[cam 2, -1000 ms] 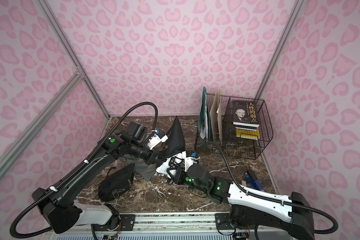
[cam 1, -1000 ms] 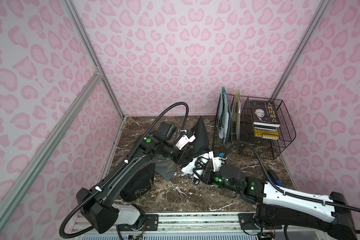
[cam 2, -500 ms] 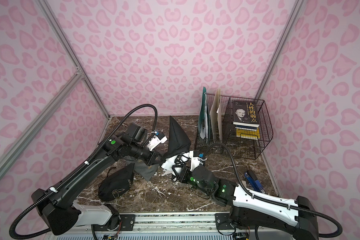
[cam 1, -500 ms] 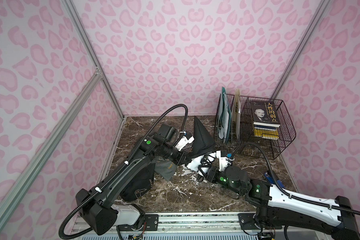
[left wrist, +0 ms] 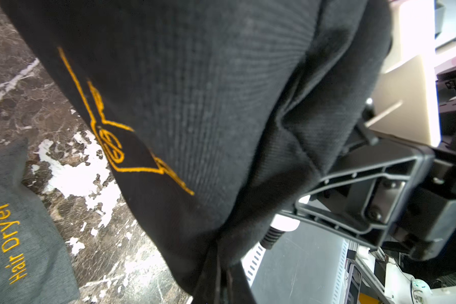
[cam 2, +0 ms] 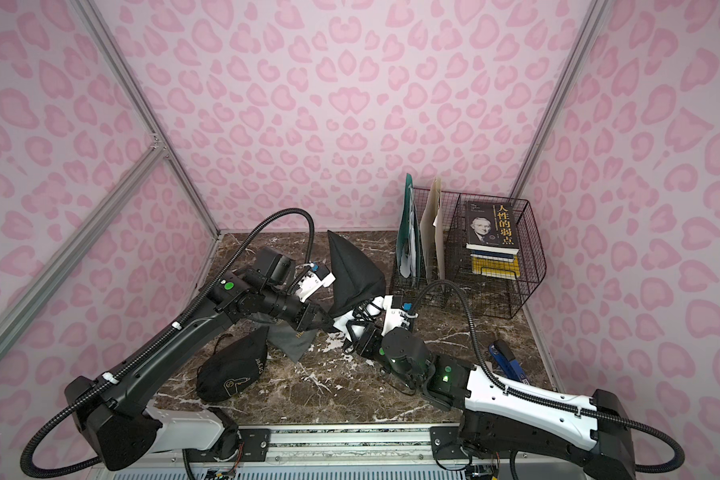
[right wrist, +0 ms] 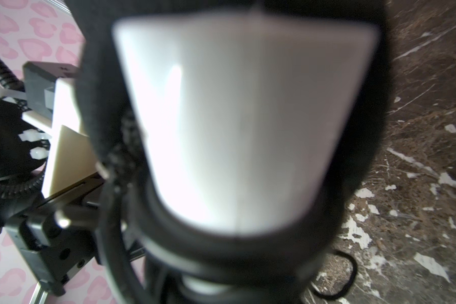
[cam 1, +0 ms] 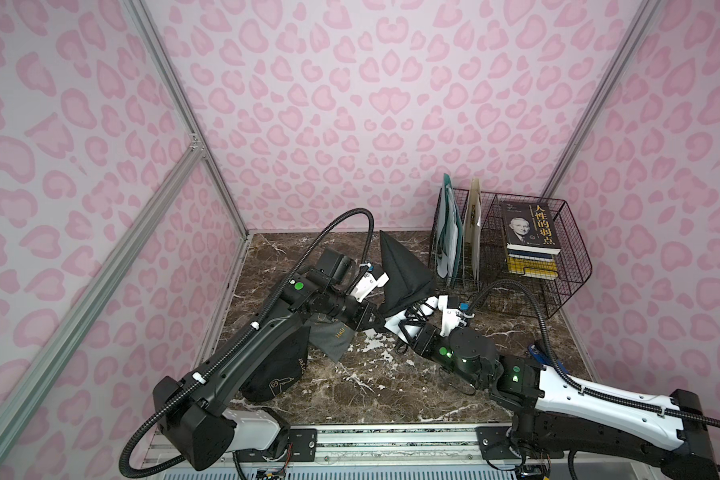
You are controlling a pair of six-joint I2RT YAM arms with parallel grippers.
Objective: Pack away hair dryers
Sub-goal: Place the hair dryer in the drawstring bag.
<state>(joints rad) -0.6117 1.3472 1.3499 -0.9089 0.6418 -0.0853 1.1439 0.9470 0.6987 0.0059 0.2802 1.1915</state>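
Observation:
A white hair dryer (right wrist: 242,118) fills the right wrist view, blurred, with the rim of a black pouch (right wrist: 98,92) round its head. My right gripper (cam 1: 412,328) is shut on the dryer's corded handle, and its fingertips are hidden. In both top views the black pouch (cam 1: 404,270) (cam 2: 354,270) stands tilted up over the dryer (cam 1: 429,303) (cam 2: 375,303). My left gripper (left wrist: 221,284) (cam 1: 377,322) is shut on the pouch's lower edge. The pouch (left wrist: 195,105) bears a gold dryer drawing.
A stuffed black pouch (cam 1: 279,374) (cam 2: 233,370) lies at the front left. A flat grey pouch (cam 1: 333,336) (left wrist: 16,223) printed "Hair Dryer" lies under my left arm. At the back right stands a wire basket (cam 1: 558,282) with books (cam 1: 528,232) and folders (cam 1: 449,232). A blue object (cam 2: 508,361) lies right.
My right gripper has carried the white dryer a little back and right, up to the pouch's mouth. The left gripper has stayed in place, holding the black pouch.

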